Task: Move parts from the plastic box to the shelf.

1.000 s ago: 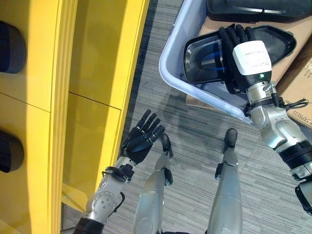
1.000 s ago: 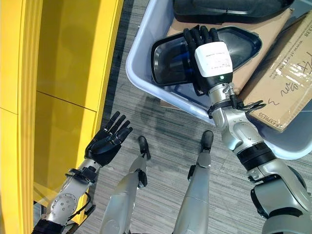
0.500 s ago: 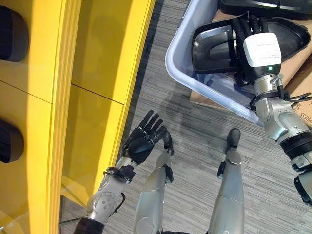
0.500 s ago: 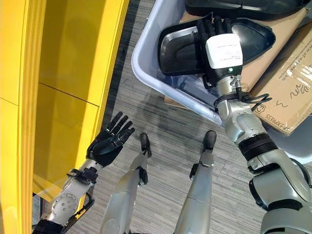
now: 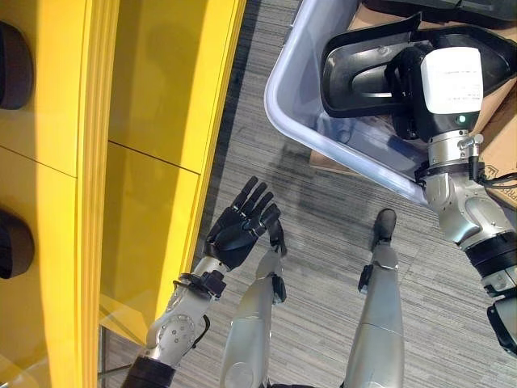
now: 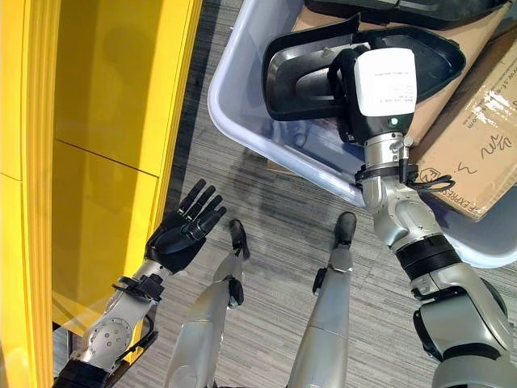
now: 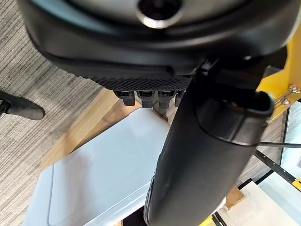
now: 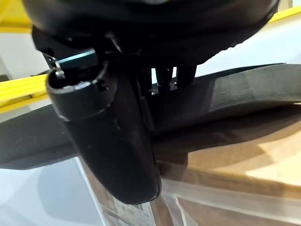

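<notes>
Left eye view: the right hand [image 5: 420, 89] is reaching into the plastic box [image 5: 284, 105] and curling its fingers round the rim of a black molded part [image 5: 363, 69], which is lying tilted on top of the box contents, against brown cardboard [image 5: 497, 137]. The left hand [image 5: 241, 225] is hanging above the grey carpet [image 5: 323, 234] with fingers spread, holding nothing, just beside the yellow shelf [image 5: 153, 121].

Risk, as a judgement: the grip is sitting near the middle of a long part, but either end could still sag or swing on lifting and catch the box wall. The part could also twist out of the hand on the way to the shelf. The box edge is lying between the part and the shelf, so a low carry could snag there.

Right eye view: same layout. A second black part [image 6: 404, 12] is lying at the far side of the box, cut off by the frame, so its shape is unclear. Dark rounded items on the shelf are showing in the left eye view at its edge; what they are is hard to tell.

Left wrist view: the left hand's thumb is crossing the frame over a pale flat lid or panel [image 7: 99, 169]; I cannot identify it.

Right wrist view: fingers and thumb are closing on the part's thin edge. How deep the fingertips are wrapping is hidden behind the part.
</notes>
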Motion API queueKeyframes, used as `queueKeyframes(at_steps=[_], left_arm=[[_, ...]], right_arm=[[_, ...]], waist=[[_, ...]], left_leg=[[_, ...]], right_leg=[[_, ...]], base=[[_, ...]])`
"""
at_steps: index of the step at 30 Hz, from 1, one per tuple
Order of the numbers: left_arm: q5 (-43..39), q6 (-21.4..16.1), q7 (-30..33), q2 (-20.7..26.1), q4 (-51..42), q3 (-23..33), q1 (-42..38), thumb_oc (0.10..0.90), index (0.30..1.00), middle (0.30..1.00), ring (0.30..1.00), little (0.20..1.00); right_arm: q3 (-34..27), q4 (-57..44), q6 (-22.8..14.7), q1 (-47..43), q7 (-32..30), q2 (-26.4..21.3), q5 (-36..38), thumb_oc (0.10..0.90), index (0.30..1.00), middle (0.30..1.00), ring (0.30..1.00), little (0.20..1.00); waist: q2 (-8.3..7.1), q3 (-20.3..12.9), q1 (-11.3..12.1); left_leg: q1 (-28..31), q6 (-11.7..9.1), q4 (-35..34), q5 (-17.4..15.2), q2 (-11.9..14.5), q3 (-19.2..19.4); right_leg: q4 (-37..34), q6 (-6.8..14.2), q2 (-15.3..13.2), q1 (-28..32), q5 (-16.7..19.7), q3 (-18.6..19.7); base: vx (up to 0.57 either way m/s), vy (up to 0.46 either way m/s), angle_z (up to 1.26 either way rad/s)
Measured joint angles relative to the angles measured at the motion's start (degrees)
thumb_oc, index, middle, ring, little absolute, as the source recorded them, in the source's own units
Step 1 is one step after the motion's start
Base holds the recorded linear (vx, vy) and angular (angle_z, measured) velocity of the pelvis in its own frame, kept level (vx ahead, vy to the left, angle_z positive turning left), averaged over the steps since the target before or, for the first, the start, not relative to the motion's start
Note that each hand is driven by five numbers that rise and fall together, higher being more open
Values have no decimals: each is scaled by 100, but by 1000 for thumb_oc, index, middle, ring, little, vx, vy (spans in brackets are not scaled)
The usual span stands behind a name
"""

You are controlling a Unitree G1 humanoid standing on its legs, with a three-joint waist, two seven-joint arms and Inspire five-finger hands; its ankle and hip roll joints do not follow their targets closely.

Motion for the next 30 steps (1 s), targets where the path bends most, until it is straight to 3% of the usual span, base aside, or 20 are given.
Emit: queueKeyframes(at_steps=[14,20,23,30], left_arm=[[-27,1,-1,0,0,0,4,900,1000,1000,1000,1000],[-36,3,-13,2,-11,26,18,900,1000,1000,1000,1000],[-43,21,-23,26,-49,119,45,900,1000,1000,1000,1000],[-78,30,-109,33,-243,486,238,900,1000,1000,1000,1000]], right_arm=[[105,-23,8,-119,-11,-20,-145,400,300,300,300,300],[140,-83,-186,-101,129,-165,-305,400,300,300,300,300],[28,-798,-358,300,596,-574,-440,400,300,300,300,300],[-387,-2005,-858,1294,1104,-904,-591,400,300,300,300,300]], waist=[[6,-4,4],[6,-4,-22],[5,-4,-21],[-4,1,-148]], left_leg=[[-1,3,46,2,6,-4],[2,3,45,1,10,3],[38,8,46,-6,15,3],[340,-22,52,-69,130,-14]], right_leg=[[-1,-44,0,20,22,6],[-65,-19,8,56,56,0],[-96,-10,15,110,75,-9],[-269,-39,129,521,99,-65]], base=[[0,0,0],[0,0,0],[0,0,0],[-22,-65,-4]])
